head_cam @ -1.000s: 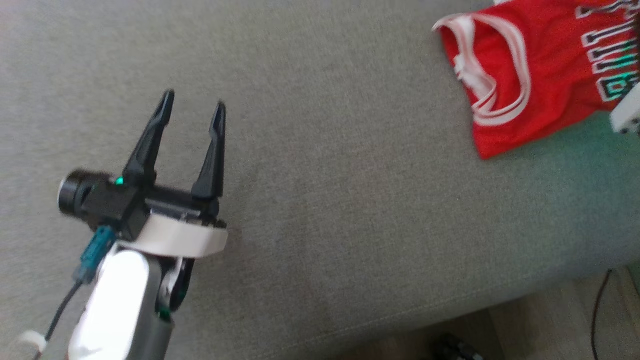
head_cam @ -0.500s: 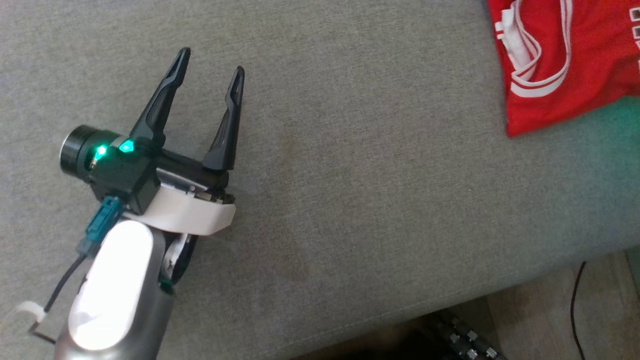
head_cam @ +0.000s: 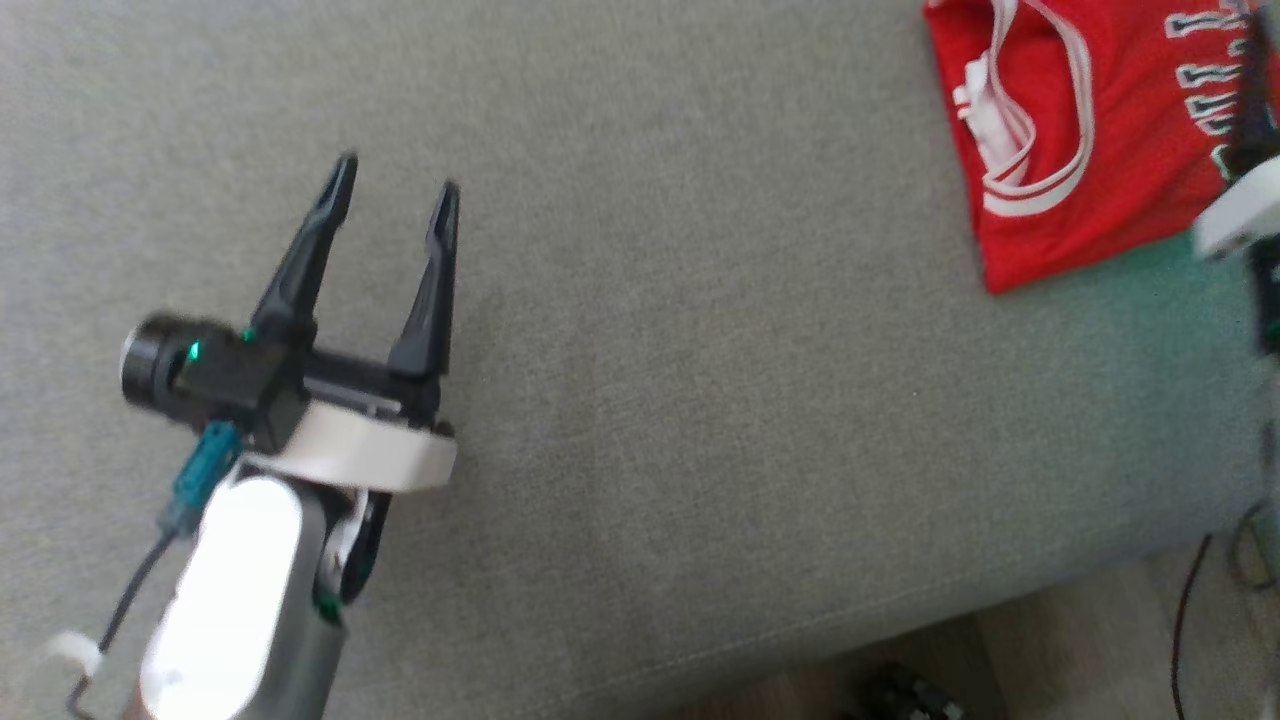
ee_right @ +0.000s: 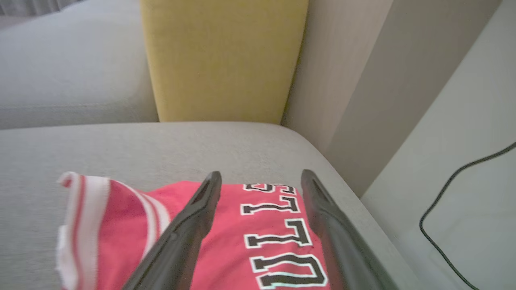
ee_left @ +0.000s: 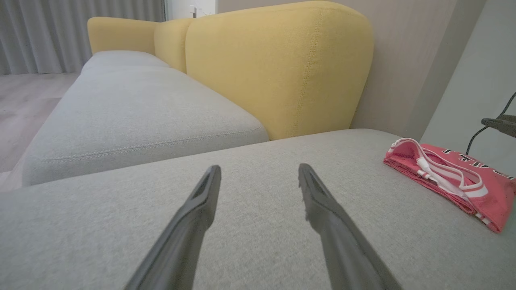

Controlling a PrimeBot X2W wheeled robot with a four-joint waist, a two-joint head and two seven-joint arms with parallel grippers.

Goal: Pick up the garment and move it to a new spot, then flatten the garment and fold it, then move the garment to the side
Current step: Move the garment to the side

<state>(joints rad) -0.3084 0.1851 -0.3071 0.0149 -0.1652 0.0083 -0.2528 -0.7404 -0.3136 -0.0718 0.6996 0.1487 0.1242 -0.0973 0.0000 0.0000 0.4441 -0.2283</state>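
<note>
Seat cushion (head_cam: 700, 350): grey woven fabric, flat, with a stitched seam along the front edge. Backrest (ee_left: 282, 68): mustard-yellow upholstery, rounded top, vertical seam.

Garment (head_cam: 1080, 130): red mesh-like jersey with white striped trim at the neck or armhole. It lies folded on the cushion's far right end, near the rounded corner by the wall. From the left wrist view it reads as a low, flattish bundle (ee_left: 455, 177).

Writing: black block letters with white outline on the jersey (ee_right: 242, 241), partly cut off by the fingers; the word is not readable.

Left gripper (head_cam: 397, 178): two long, dark, tapered fingers spread wide, holding nothing. It hovers over bare cushion, well apart from the garment. The left wrist view (ee_left: 259, 169) shows the same.

Right gripper (ee_right: 261, 174): fingers spread apart over the lettered part of the garment, with nothing clamped. Cannot tell whether the tips touch the cloth.

A thin black cable (ee_right: 451, 181) lies on the pale floor beside the sofa.
</note>
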